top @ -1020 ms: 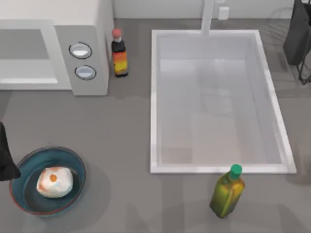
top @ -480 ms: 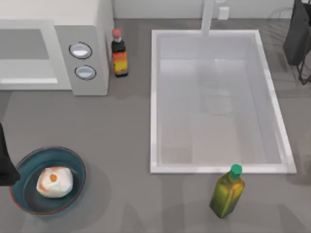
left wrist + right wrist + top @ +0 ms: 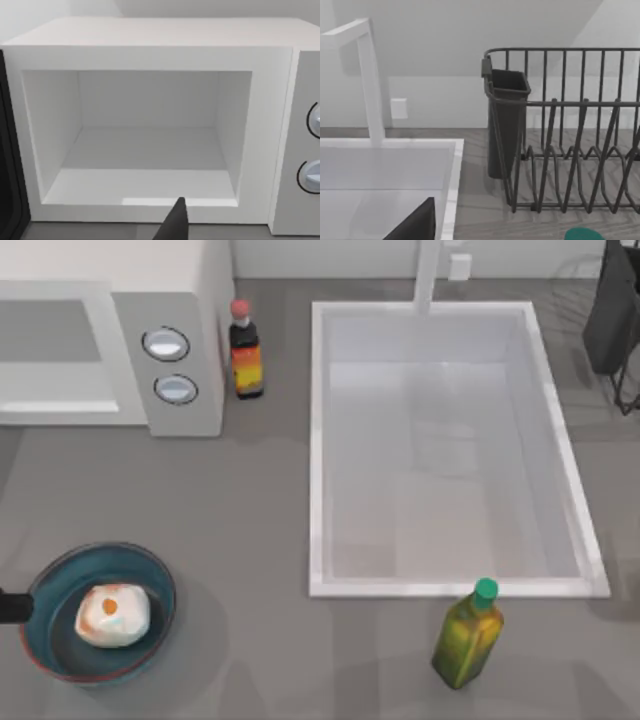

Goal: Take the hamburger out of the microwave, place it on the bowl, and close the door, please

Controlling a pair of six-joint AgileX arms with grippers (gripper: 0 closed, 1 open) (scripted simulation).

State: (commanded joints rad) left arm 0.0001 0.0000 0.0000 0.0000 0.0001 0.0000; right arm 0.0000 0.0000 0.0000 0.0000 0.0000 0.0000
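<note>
The hamburger (image 3: pixel 112 614), a pale lump with an orange spot, lies inside the dark blue bowl (image 3: pixel 150 575) at the table's front left. The white microwave (image 3: pixel 185 300) stands at the back left, its two dials facing forward. In the left wrist view its cavity (image 3: pixel 150 150) is open and bare, and the dark edge of the door (image 3: pixel 7 165) stands swung out beside the opening. A dark bit of my left gripper (image 3: pixel 8 608) pokes in at the left edge, just beside the bowl's rim; the same gripper (image 3: pixel 174 225) points at the cavity. My right gripper (image 3: pixel 415 226) hangs short of the sink's near side.
A white sink basin (image 3: pixel 320 440) with a faucet (image 3: pixel 428 275) takes up the middle and right. A red-capped sauce bottle (image 3: pixel 245 352) stands beside the microwave, and a green-capped oil bottle (image 3: pixel 467 635) stands in front of the sink. A dark dish rack (image 3: pixel 570 140) sits at the back right.
The dark shape of my left arm at the left edge has drawn back almost out of the top view. The hamburger and bowl have not moved.
</note>
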